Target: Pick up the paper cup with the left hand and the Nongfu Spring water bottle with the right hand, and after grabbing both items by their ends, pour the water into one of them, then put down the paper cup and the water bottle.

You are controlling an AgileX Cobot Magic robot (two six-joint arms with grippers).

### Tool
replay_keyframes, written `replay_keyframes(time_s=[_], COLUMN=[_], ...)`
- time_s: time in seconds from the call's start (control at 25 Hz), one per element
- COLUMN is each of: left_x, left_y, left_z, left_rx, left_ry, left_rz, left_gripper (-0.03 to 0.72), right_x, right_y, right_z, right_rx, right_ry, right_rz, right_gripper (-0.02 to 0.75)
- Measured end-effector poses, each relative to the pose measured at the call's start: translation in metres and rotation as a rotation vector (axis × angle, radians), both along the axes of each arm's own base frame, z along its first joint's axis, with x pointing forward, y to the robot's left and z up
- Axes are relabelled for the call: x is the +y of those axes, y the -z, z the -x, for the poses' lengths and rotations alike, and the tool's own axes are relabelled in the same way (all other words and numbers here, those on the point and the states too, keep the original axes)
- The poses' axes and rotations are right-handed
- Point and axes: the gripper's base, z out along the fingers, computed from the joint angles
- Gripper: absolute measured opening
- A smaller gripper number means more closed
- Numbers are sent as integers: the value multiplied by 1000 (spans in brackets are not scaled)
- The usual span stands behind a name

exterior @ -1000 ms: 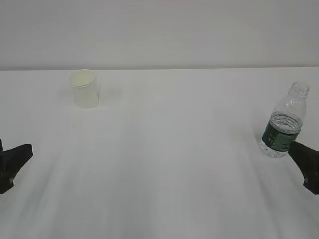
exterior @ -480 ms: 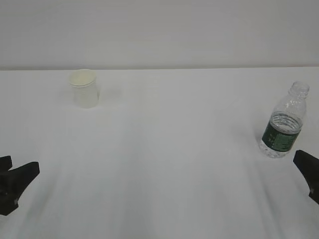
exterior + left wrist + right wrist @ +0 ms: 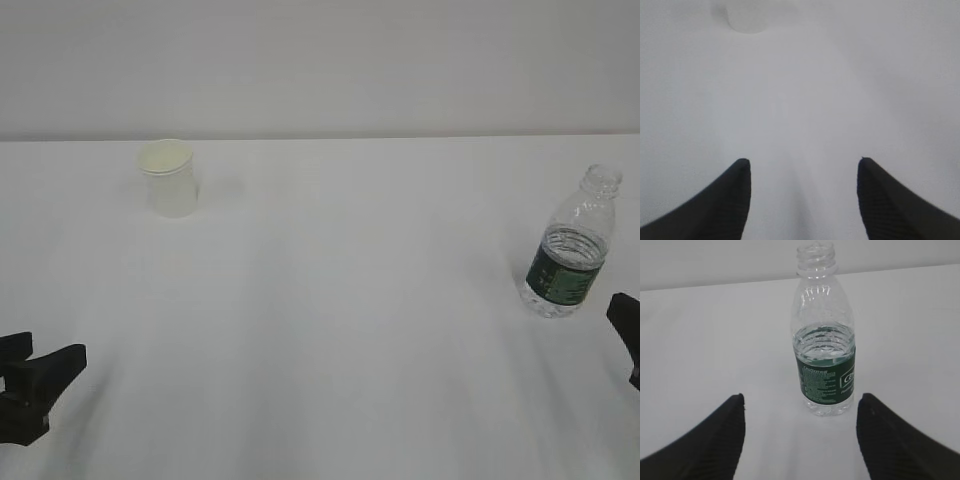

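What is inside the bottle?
The bottle holds clear water, its surface a little above the top of the green label. Above that it looks empty, and there is no cap. The label hides the water behind it.

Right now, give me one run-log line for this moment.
left hand: open, empty | right hand: open, empty | paper cup: upright on table | water bottle: upright, uncapped, part full

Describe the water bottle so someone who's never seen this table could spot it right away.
On the white table, look to the right edge. The water bottle stands upright there: clear ribbed plastic, dark green label, no cap, partly filled. The paper cup, far back left, is shorter, white and opaque.
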Motion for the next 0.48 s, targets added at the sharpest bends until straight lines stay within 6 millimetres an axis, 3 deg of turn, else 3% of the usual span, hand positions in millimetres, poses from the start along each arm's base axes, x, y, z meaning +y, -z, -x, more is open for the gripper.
replay_keyframes(time_s=[0.2, 0.48], left_x=[1, 0], left_y=[4, 0], left_z=[0, -10], left_rx=[19, -22], left_ry=[-6, -5], left_rz=[-15, -27], left_gripper=[476, 476], right_x=[0, 2], right_y=[3, 27], right_z=[-3, -15], right_rx=[1, 32], right_ry=[3, -13], right_rz=[9, 22], right_gripper=[522, 521])
